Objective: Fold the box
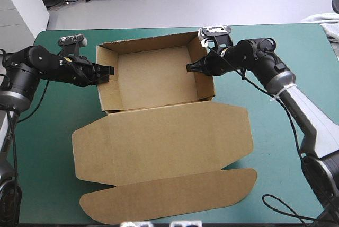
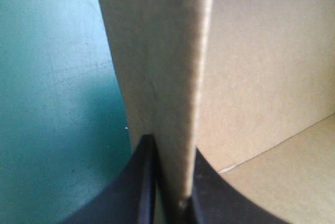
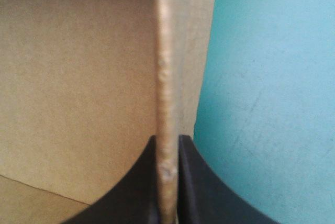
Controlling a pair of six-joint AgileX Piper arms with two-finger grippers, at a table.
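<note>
1. Nearest the table's 6 o'clock edge, the rounded tuck flap (image 1: 169, 198) of the box (image 1: 132, 153), a cut sheet of brown board, is seen held out above the teal-green cover (image 1: 42, 147) of the table.
2. Just beyond the flap, toward 12 o'clock, the broad lid panel (image 1: 180, 131) is spread out above the cover. A short angled ear is seen at each of its 9 and 3 o'clock ends.
3. Farther on, the open tray (image 1: 153, 81) of the box is joined to the lid panel along its 6 o'clock side. Its four walls are raised and its floor is bare.
4. At 9 o'clock of the tray, the left gripper (image 1: 106, 72), a pair of broad black fin-shaped fingers, is clamped over the left wall (image 1: 111, 92). In the left wrist view the left gripper (image 2: 170, 148) is all but closed. The board of the left wall (image 2: 157, 51) is pinched edge-on between its fingers, with the cover on one side and the tray's inside on the other.
5. At 3 o'clock of the tray, the right gripper (image 1: 193, 68) is likewise clamped on the right wall (image 1: 204, 86). In the right wrist view the right gripper (image 3: 166, 140) is nearly shut, and the right wall (image 3: 166, 51) is held between its fingertips.
6. Farthest off, at 12 o'clock, the far wall (image 1: 151, 46) is seen upright, touched by neither gripper.
</note>
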